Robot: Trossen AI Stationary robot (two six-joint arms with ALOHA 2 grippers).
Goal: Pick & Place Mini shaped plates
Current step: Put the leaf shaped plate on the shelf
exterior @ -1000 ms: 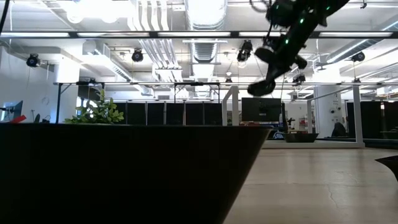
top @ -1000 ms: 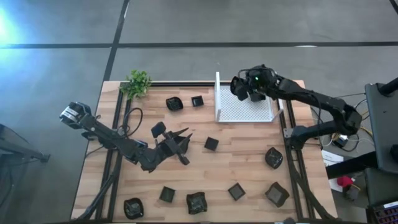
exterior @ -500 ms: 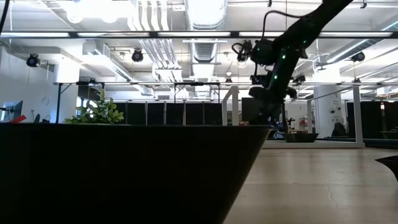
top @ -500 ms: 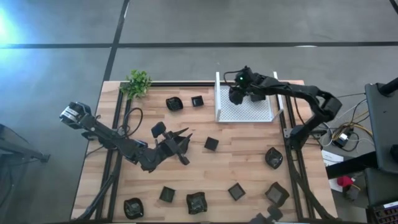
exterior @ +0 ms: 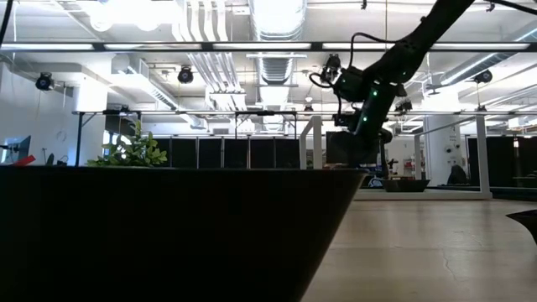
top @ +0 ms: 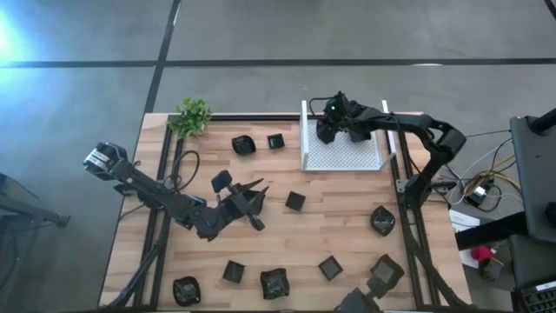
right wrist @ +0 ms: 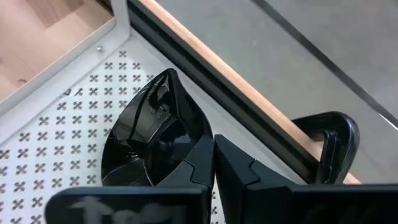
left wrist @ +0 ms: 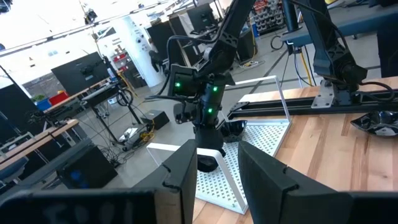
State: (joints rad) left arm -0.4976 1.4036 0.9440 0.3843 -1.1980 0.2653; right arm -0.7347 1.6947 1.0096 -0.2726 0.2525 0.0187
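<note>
Right gripper (top: 328, 132) is low over the far-left part of the white mesh tray (top: 365, 158), which sits at the far edge of the wooden table (top: 347, 226). Its fingers (right wrist: 233, 171) are pressed together on the rim of 1 glossy black mini plate (right wrist: 155, 140), a pointed, leaf-like dish. In the right wrist view the dish hangs tilted just above the perforated tray floor; whether it touches the floor cannot be told. In the left wrist view the same gripper (left wrist: 208, 134) stands upright inside the tray, green lights lit on its body.

Left gripper (top: 252, 204) rests near the table's middle, left of the tray, jaws partly open and holding nothing; its 2 fingers (left wrist: 186, 171) frame the left wrist view.

Other mini plates lie loose on the wood: 2 (top: 244, 144) (top: 276, 141) just left of the tray, 1 square dish (top: 295, 201) near centre, 1 rounded dish (top: 382, 221) at the right edge, and 5 along the near edge (top: 186, 289) (top: 233, 272) (top: 274, 283) (top: 329, 267) (top: 387, 270).

A small green plant (top: 191, 116) stands at the far-left corner.
</note>
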